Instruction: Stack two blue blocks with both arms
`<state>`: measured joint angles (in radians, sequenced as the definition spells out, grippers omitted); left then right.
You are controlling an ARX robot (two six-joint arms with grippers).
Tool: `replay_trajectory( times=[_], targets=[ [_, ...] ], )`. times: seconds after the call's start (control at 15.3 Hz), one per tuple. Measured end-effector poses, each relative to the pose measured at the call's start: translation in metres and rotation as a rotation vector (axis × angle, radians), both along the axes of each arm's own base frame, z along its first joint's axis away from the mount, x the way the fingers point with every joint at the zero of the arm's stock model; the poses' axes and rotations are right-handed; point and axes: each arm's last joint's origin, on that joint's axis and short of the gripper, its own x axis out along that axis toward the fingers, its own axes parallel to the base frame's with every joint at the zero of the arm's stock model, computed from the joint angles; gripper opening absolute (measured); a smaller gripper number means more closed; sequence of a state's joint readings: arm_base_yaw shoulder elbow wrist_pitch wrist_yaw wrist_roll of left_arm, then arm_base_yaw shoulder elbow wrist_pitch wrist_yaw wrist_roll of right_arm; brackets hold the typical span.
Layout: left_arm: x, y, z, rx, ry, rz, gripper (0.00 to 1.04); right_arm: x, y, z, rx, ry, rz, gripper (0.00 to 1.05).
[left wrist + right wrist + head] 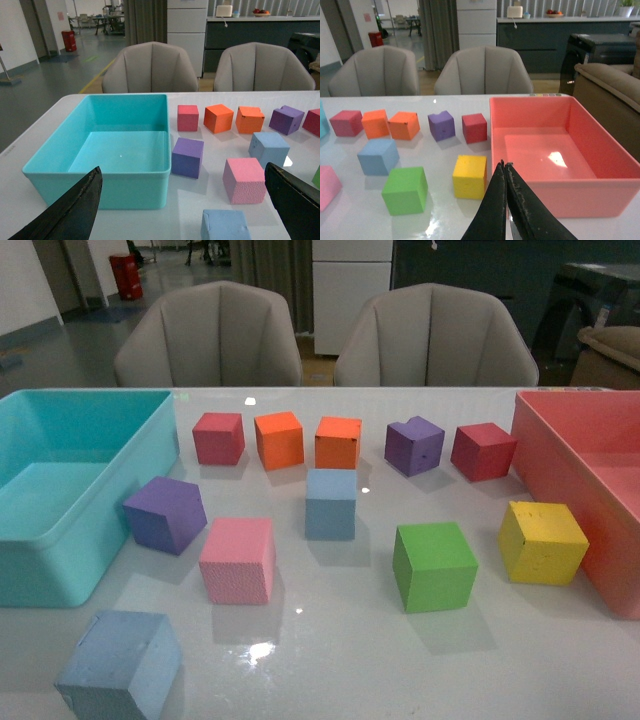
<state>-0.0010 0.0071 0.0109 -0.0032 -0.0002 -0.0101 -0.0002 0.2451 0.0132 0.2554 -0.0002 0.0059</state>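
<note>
Both blue blocks are cubes, so neither has a long axis. The centre blue block point(331, 503) stands flat on the tabletop point(340, 660) with one face squarely toward the front camera. The near blue block point(120, 665) lies at the front left, turned a little so that a vertical edge faces forward, and the picture's bottom edge cuts it off. Both are matte, speckled foam with soft corners; the near one has a faint crease on its front face.

The tabletop is white and glossy, with lamp glints on it. The centre block has clear gaps on all sides: an orange cube point(338, 442) is near behind it, a pink rough-faced cube point(237, 559) ahead to its left and a green cube point(433, 565) ahead to its right. The near block stands apart from the pink cube, with the smooth wall of the turquoise bin point(60, 540) close behind it.

The left pincer point(182, 172) is spread wide and holds nothing — its dark fingers frame the scene above the tabletop. The right pincer point(504, 167) is pressed closed, tips together, also with nothing in it, beside the salmon-pink bin point(615, 180).
</note>
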Motion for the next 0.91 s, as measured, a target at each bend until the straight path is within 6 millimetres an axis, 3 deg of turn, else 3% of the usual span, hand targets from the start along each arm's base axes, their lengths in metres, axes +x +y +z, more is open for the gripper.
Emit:
replay_trajectory(
  times=[0.26, 0.33, 0.65, 0.91],
  targets=[
    [0.000, 0.000, 0.000, 0.000, 0.000, 0.000, 0.98, -0.011, 0.000, -0.008, 0.000, 0.061, 0.002, 0.02],
    [0.000, 0.000, 0.000, 0.000, 0.000, 0.000, 0.98, -0.016, 0.000, -0.003, 0.000, 0.001, 0.001, 0.02],
    [0.000, 0.000, 0.000, 0.000, 0.000, 0.000, 0.98, -0.016, 0.000, -0.005, -0.001, 0.019, 0.000, 0.03],
    [0.000, 0.000, 0.000, 0.000, 0.000, 0.000, 0.98, -0.016, 0.000, -0.005, -0.001, 0.019, 0.000, 0.52]
  ],
)
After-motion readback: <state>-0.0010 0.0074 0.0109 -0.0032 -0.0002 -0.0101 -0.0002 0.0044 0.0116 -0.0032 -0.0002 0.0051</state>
